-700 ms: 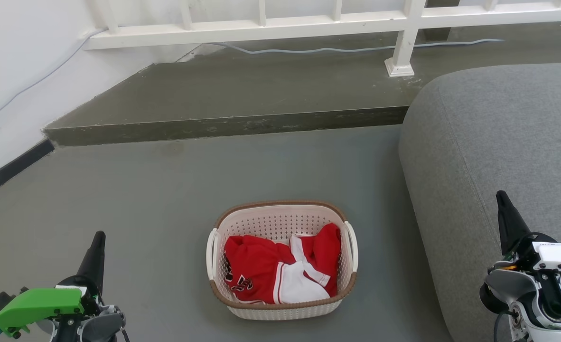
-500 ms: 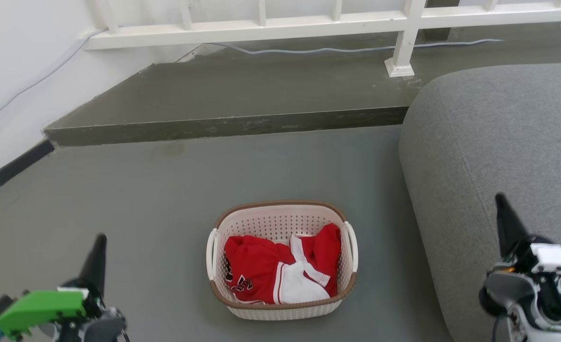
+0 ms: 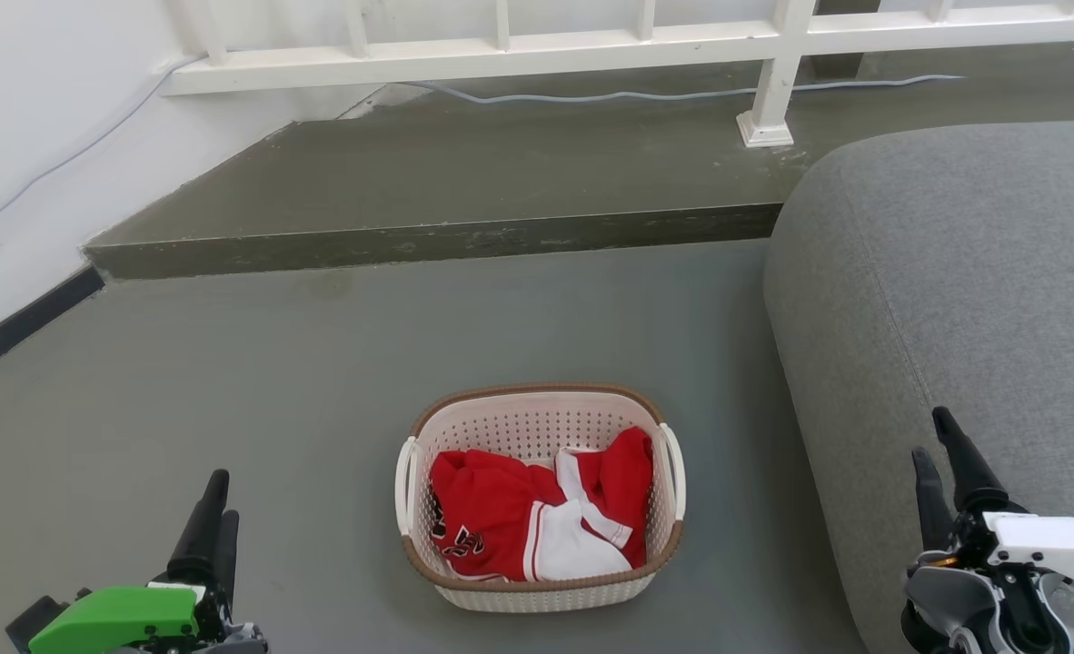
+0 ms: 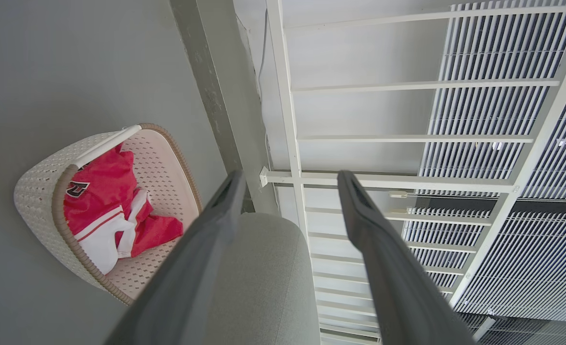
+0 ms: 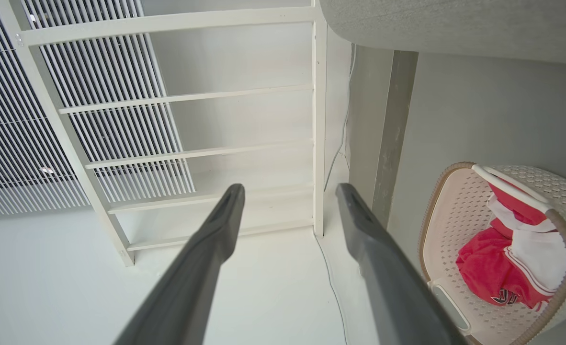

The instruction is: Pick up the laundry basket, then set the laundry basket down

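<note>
A: Setting?
B: Domestic living space. Grey sofa (image 3: 955, 272); basket (image 3: 537, 595) of red-and-white clothes (image 3: 492, 513) on the grey floor (image 3: 228, 381).
A: Other evidence?
B: White railing (image 3: 464, 56) along a raised step (image 3: 501, 163), with a loose cable (image 3: 591, 95) running beneath it.

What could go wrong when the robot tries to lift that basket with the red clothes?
The handles on the basket are thin, so the open left end effector and right end effector might miss them or slip off.
The right one hangs close to the grey sofa and might bump it swinging in.
Lifting one side higher could tip the clothes out.
</note>
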`<state>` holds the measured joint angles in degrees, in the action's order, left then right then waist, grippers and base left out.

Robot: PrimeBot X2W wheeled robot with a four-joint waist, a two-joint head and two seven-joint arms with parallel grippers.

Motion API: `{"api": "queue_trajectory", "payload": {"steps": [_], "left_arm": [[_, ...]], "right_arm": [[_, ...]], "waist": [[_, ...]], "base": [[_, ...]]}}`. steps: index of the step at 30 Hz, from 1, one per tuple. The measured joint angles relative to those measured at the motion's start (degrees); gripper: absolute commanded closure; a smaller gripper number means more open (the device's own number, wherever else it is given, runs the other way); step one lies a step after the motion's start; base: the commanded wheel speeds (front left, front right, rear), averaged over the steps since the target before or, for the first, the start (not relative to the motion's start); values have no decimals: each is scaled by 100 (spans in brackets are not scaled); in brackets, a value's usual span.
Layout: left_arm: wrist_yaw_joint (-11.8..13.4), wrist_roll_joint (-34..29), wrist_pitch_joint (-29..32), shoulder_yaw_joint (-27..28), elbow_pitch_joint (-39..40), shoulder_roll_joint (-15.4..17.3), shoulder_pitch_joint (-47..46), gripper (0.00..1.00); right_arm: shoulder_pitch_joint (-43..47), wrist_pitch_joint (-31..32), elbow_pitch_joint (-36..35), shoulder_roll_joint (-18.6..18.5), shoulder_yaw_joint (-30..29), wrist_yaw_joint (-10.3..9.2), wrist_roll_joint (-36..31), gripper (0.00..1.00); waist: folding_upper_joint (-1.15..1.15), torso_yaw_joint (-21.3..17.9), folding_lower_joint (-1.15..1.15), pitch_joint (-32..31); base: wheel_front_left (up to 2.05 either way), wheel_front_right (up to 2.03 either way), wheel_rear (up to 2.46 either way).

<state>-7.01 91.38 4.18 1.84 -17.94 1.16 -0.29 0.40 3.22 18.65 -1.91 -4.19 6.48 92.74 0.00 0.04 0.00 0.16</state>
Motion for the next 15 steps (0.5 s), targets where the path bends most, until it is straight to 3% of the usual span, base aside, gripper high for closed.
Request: {"api": "queue_trajectory", "payload": {"steps": [15], "left_arm": [[8, -1093, -280, -223, 286, 80, -1, 0]], "right_arm": [[0, -231, -221, -67, 235, -30, -1037, 0]], "waist": [[0, 10, 0, 0]], "base": [[0, 0, 0]]}}
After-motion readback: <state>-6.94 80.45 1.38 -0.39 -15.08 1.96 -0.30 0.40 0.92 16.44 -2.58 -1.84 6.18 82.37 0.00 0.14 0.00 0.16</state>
